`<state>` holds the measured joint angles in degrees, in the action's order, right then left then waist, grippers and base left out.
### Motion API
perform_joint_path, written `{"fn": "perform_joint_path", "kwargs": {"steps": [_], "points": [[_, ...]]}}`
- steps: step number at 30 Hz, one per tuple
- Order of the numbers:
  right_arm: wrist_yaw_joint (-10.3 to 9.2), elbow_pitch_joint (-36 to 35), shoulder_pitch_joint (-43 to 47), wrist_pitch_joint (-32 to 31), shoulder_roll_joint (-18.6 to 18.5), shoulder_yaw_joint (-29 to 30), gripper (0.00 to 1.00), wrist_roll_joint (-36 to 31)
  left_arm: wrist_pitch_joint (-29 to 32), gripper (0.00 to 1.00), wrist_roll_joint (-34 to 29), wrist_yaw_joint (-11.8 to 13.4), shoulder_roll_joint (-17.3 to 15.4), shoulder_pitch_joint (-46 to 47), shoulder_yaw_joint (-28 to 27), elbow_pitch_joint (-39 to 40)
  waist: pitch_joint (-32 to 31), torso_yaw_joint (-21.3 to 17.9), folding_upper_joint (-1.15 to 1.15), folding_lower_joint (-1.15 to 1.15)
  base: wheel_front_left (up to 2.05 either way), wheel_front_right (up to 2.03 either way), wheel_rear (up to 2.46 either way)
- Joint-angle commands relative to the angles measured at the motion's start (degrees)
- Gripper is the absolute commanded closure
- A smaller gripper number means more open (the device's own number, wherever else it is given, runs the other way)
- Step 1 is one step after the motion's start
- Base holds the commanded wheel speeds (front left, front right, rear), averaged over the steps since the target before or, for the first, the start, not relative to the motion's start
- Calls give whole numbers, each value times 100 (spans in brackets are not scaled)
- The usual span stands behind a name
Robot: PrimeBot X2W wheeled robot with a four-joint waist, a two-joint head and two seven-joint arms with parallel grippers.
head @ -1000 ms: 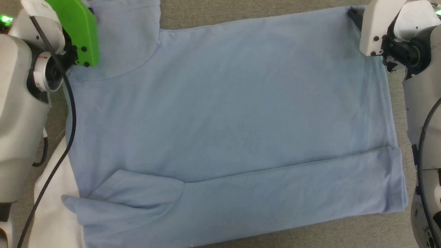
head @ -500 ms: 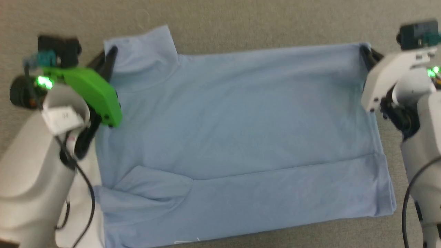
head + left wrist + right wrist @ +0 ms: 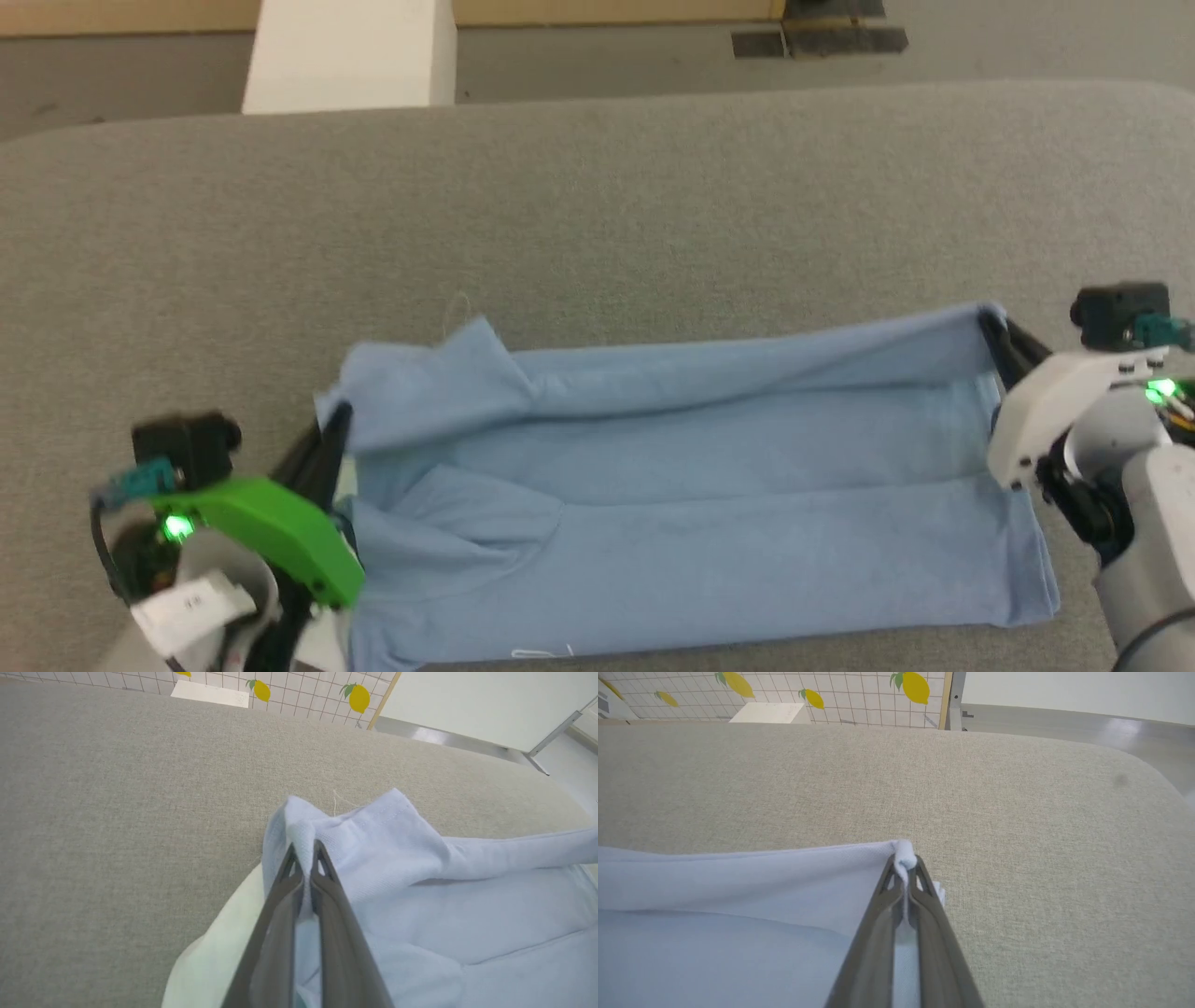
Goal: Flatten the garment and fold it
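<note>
The light-blue garment (image 3: 709, 504) lies across the near part of a grey padded table (image 3: 597, 215), its near long edge folded over in a band. My left gripper (image 3: 338, 418) is shut on the far left corner by the sleeve, and the cloth bunches between its tips (image 3: 304, 851). My right gripper (image 3: 991, 322) is shut on the far right corner (image 3: 903, 858). Both far corners are lifted off the table, so the far edge (image 3: 747, 359) sags between them. A white fabric piece (image 3: 219, 952) shows beneath the garment at the left.
Bare grey table surface (image 3: 1017, 812) stretches beyond the garment to a rounded far edge. Past it stand a white block (image 3: 350, 51) and a tiled wall with lemon prints (image 3: 915, 688). Floor lies beyond the table (image 3: 1027, 42).
The right gripper has shut on the far right corner. Both grippers have lifted the far edge and drawn it toward me. The head camera has tilted up, bringing the far table edge into view.
</note>
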<state>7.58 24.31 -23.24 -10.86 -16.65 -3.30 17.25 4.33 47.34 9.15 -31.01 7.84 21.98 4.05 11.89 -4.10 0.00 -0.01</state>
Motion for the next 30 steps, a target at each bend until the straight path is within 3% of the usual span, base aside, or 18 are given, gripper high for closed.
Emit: {"fn": "perform_joint_path", "kwargs": {"steps": [1,9,19,20,21,22,26,30], "points": [[-9,-33,157,-115,-69,-11,100,-24,-51,100,89,22,56,-186,8,41,-239,188,0,1,0,0,0],[-9,-18,716,-1340,-309,-121,100,-173,29,100,332,-79,333,-774,368,-198,-271,304,0,1,0,0,0],[-9,-150,1047,-2554,-176,34,100,-307,238,100,254,-81,366,-845,664,-787,-311,399,0,1,0,0,0],[-9,-202,1083,-2567,-149,72,65,-310,238,100,269,-76,381,-855,666,-805,-332,405,0,1,0,0,0],[-9,-265,1135,-2570,-116,126,0,-304,213,46,281,-79,399,-868,663,-814,-360,414,0,1,0,0,0],[-9,-310,1181,-2573,-90,194,0,-295,179,0,298,-91,424,-876,656,-811,-391,425,0,1,0,0,0],[-9,-644,1474,-2514,82,638,0,-279,-79,0,306,-138,500,-905,586,-753,-562,495,0,1,0,0,0],[-9,-1226,1906,-2306,519,1298,0,-232,-597,0,129,19,604,-919,427,-695,-710,541,0,1,0,0,0]]}}
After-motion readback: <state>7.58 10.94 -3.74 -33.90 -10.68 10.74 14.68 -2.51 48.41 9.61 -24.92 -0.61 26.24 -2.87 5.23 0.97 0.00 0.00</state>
